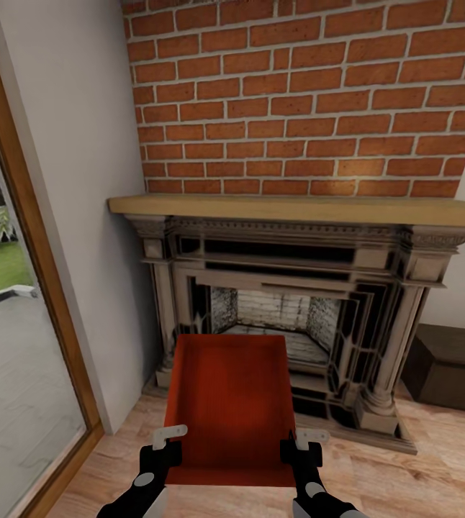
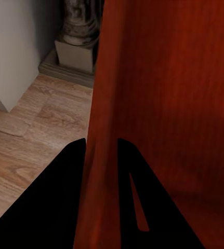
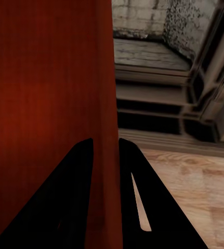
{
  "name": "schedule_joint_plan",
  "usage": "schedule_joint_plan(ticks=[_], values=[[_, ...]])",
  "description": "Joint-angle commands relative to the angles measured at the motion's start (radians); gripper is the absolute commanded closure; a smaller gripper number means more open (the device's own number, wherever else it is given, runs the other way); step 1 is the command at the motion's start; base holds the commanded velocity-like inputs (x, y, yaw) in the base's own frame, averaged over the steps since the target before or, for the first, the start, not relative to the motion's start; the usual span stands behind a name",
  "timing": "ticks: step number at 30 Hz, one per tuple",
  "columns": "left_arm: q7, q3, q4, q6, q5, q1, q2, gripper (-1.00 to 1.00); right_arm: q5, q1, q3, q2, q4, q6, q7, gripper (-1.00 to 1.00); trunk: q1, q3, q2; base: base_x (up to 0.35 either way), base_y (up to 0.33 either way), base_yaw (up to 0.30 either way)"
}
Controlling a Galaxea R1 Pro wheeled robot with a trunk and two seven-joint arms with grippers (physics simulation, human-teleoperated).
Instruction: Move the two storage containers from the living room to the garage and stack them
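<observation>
Head view: one orange-red storage container (image 1: 229,406), rectangular, thin-walled, flat-bottomed, held up off the wood-plank floor (image 1: 420,460) directly in front of the brick fireplace (image 1: 297,316), its open top facing the camera and its far edge overlapping the hearth opening. Left gripper (image 1: 166,447), black, at the container's near left corner; right gripper (image 1: 295,447), black, at its near right corner; each carries a pale bracket above the fingers. Wooden mantel shelf (image 1: 297,210) runs across the dark ornate surround, red brick wall (image 1: 304,93) above it. Dark low bench (image 1: 452,367) on the floor at the fireplace's right. White wall (image 1: 81,180) at left, then a wood-framed glass door (image 1: 16,288) with paving and grass beyond. Left wrist view: left gripper (image 2: 101,150), two black fingers closed to a narrow gap, one on each face of the container (image 2: 163,104) wall, which stands between them; plank floor (image 2: 44,129), white wall and the base of a fireplace column (image 2: 80,36) behind. Right wrist view: right gripper (image 3: 105,150), fingers likewise drawn in to a narrow gap, clamped on the container (image 3: 44,93) wall from both faces; firebox (image 3: 153,46), dark stepped surround and plank floor (image 3: 195,181) beyond.
</observation>
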Motion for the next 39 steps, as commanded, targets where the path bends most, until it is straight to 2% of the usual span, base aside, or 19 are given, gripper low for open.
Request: schedule_joint_plan(ticks=[1,39], values=[[0.006,-0.018,0.004,0.059,0.022,0.0,-0.001,1.0,-0.003,-0.001,0.055,0.0,-0.002,-0.01,-0.028,1.0,0.0,0.001,-0.001,0.0,0.0,-0.063],[0.006,-0.019,0.005,0.059,0.022,0.0,-0.001,1.0,-0.003,-0.001,0.055,0.0,-0.002,-0.01,-0.028,1.0,0.0,0.059,-0.001,0.0,0.0,-0.062]])
